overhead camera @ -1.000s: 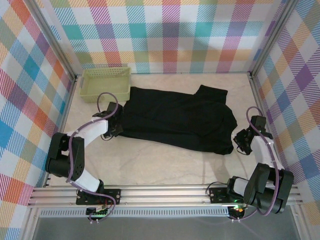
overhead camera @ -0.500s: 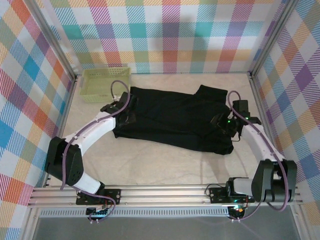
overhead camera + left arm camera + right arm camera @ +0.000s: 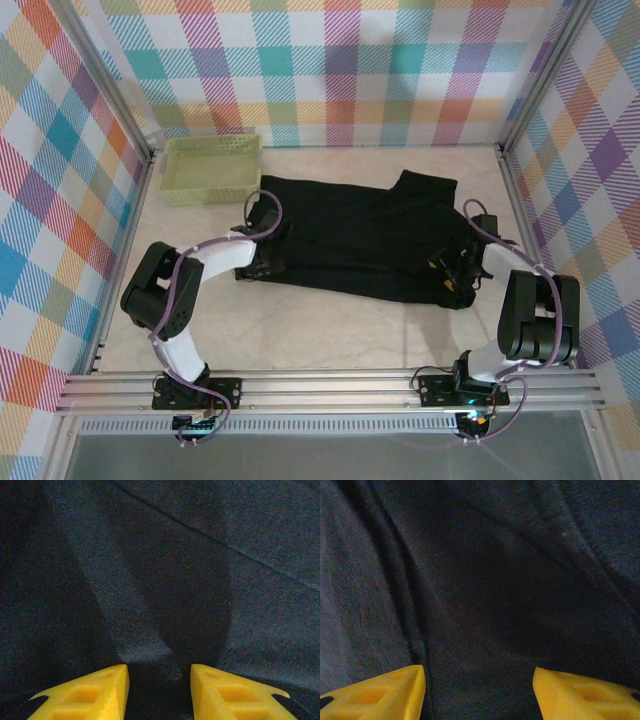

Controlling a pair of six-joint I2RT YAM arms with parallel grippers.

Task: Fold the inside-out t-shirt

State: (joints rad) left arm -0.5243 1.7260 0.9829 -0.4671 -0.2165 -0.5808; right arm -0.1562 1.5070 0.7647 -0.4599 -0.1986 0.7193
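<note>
The inside-out t-shirt [image 3: 360, 235] lies spread across the middle of the table as a wide, plain black cloth with a few creases. My left gripper [image 3: 268, 258] is low on the shirt's near left edge. In the left wrist view its yellow fingers [image 3: 95, 692] stand apart, with black cloth [image 3: 200, 555] lying between and under them. My right gripper [image 3: 452, 278] sits on the shirt's near right corner. Its yellow fingers [image 3: 580, 695] are wide apart over creased black cloth [image 3: 485, 580].
A pale yellow-green lattice basket [image 3: 212, 167] stands at the back left, just beyond the shirt's left end. Checked walls close in the table on three sides. Bare tabletop [image 3: 330, 335] runs between the shirt and the arm bases.
Both arms swung inward onto the shirt: the left from the left edge to the near left hem, the right from off the cloth to the near right corner. Both sets of fingers opened wider.
</note>
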